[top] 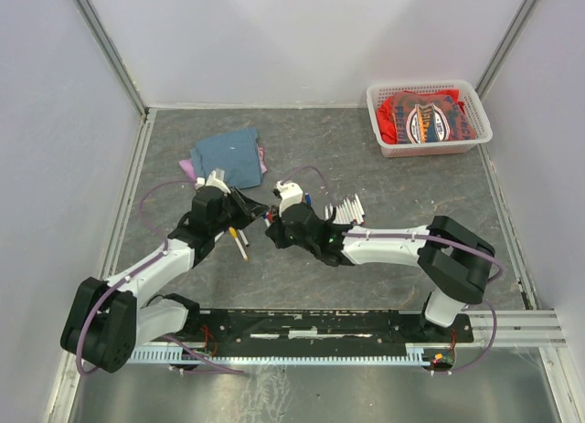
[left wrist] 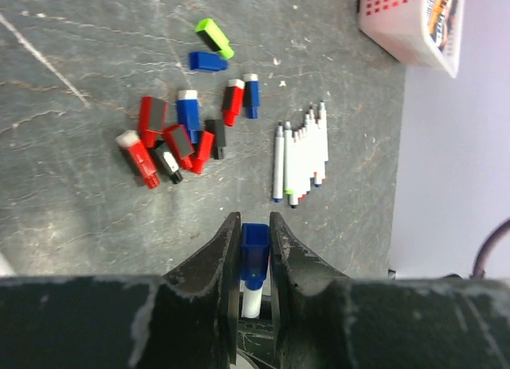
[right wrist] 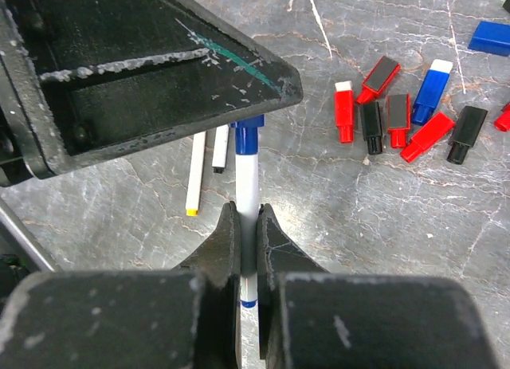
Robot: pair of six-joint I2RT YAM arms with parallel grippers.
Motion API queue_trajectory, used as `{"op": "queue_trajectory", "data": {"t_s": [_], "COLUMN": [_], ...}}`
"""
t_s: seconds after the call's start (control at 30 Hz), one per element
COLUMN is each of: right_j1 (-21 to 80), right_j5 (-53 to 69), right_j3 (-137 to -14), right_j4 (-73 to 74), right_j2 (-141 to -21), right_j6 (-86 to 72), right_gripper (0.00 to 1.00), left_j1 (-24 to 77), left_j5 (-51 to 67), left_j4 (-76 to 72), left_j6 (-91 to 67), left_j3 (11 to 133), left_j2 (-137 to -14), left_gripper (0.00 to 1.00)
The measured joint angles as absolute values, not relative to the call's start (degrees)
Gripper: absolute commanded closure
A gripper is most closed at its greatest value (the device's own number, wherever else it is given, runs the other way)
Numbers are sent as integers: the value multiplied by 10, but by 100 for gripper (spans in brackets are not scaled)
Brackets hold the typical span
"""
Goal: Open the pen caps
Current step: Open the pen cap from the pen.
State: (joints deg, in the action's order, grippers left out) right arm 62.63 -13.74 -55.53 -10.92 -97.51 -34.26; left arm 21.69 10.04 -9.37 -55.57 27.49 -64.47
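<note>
You see the left gripper (top: 256, 206) and the right gripper (top: 271, 220) meeting tip to tip above the grey marbled table (top: 393, 277); what sits between them is a white pen with a blue cap. A row of thin white marker pens (top: 349, 208) lies just right of the right gripper. Two loose white pens (top: 239, 242) lie just nearer than the left gripper, a folded blue cloth (top: 228, 156) behind it, and a white plastic basket (top: 435, 149) of red packets (top: 425, 120) well beyond the right gripper

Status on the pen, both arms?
Left gripper shut on blue cap. Right gripper shut on barrel. Cap not yet off. Nothing in the way; loose caps lie apart.
</note>
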Motion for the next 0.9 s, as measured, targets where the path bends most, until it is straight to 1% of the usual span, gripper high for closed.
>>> {"op": "queue_trajectory", "data": {"t_s": [0.37, 0.67, 0.9], "right_j1": [590, 572, 546], "right_j5": [-62, -16, 46], "right_j3": [-420, -365, -327], "right_j4": [-328, -439, -539], "right_j2": [-929, -928, -928], "right_j6": [-420, -453, -496], "right_gripper": [99, 99, 99], "left_j1": [219, 212, 198], "left_j5": [157, 208, 282], "left_j4": [-177, -212, -267], "left_j6": [-546, -546, -546], "left_j3": [267, 266, 266], "left_j2": [-654, -665, -675], "left_gripper": [97, 97, 97]}}
